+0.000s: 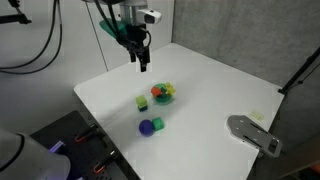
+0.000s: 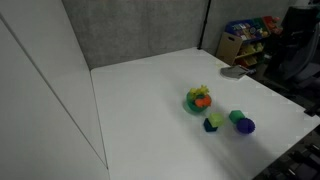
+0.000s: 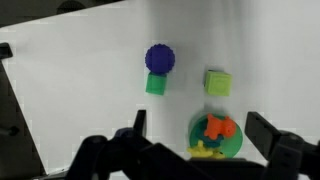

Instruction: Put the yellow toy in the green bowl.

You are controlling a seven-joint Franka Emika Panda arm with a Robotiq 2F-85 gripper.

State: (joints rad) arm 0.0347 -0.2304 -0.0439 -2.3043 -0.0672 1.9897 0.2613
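Observation:
The green bowl (image 3: 237,140) stands on the white table (image 1: 210,85). The yellow toy (image 3: 205,152) lies inside it at the rim, next to an orange toy (image 3: 219,127). The bowl also shows in both exterior views (image 1: 164,96) (image 2: 197,101). My gripper (image 3: 200,128) is open and empty. It hangs well above the table, with the bowl between its two fingers in the wrist view. In an exterior view my gripper (image 1: 141,62) is above and behind the bowl.
A yellow-green cube (image 3: 217,82) lies near the bowl. A blue ball (image 3: 160,58) touches a green cube (image 3: 156,84). A grey flat object (image 1: 255,134) lies near a table corner. Shelves with goods (image 2: 245,40) stand beyond the table.

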